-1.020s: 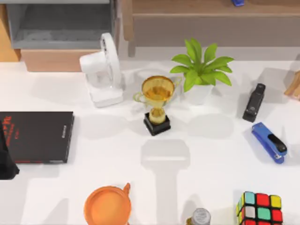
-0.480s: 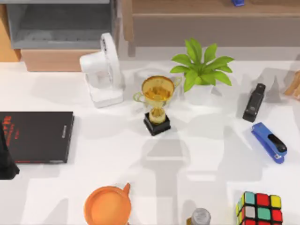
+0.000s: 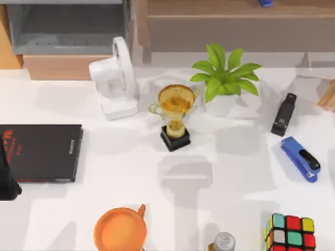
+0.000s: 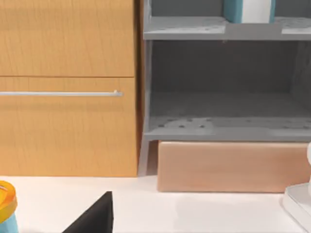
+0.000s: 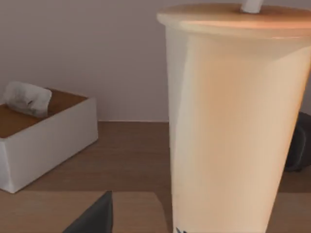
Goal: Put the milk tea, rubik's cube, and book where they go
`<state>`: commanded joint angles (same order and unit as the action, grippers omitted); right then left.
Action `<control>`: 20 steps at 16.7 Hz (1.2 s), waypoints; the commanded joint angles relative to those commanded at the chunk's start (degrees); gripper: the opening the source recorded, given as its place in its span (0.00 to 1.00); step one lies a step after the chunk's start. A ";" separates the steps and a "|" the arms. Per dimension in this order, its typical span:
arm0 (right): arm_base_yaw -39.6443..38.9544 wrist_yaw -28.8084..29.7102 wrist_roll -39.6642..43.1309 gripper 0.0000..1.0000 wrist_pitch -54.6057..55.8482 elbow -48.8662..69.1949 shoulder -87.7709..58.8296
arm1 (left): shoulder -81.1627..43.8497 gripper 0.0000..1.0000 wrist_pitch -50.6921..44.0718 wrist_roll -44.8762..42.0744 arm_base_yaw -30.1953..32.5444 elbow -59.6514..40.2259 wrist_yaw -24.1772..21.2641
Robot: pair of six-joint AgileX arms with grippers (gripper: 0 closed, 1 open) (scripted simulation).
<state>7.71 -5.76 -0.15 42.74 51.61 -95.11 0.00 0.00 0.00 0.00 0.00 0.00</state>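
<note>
The milk tea (image 5: 233, 121), a tall cream cup with a lid and straw, stands on a wooden shelf close in front of my right gripper. One dark fingertip (image 5: 95, 217) stays apart from the cup's side, so the gripper is open. The rubik's cube (image 3: 289, 232) sits at the table's front right. The teal book (image 4: 248, 9) with white pages stands on the upper level of the grey shelf. My left arm (image 3: 6, 178) is parked at the table's left edge, and its one visible fingertip (image 4: 95, 217) sits well off centre, so that gripper is open.
A thin black book (image 3: 41, 152) lies at the left. A white fan (image 3: 114, 78), a gold trophy (image 3: 175, 116) and a potted plant (image 3: 224, 78) stand mid-table, two staplers (image 3: 285, 114) (image 3: 300, 158) at the right, an orange bowl (image 3: 119, 229) in front. A tissue box (image 5: 43, 136) shares the wooden shelf.
The shadows on the right half of the table have shifted. None of the things on the table has moved, and the left arm is still.
</note>
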 joint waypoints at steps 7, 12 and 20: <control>0.55 -0.48 -0.20 1.00 3.47 4.15 -6.29 | 0.00 1.00 0.00 0.00 0.00 0.00 0.00; 0.25 -0.21 -0.18 1.00 2.87 6.20 -7.92 | 0.00 1.00 0.00 0.00 0.00 0.00 0.00; -0.47 0.76 -0.12 1.00 -2.17 24.13 -20.54 | 0.00 1.00 0.00 0.00 0.00 0.00 0.00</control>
<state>7.25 -5.01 -0.27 40.57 75.74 -115.65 0.00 0.00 0.00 0.00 0.00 0.00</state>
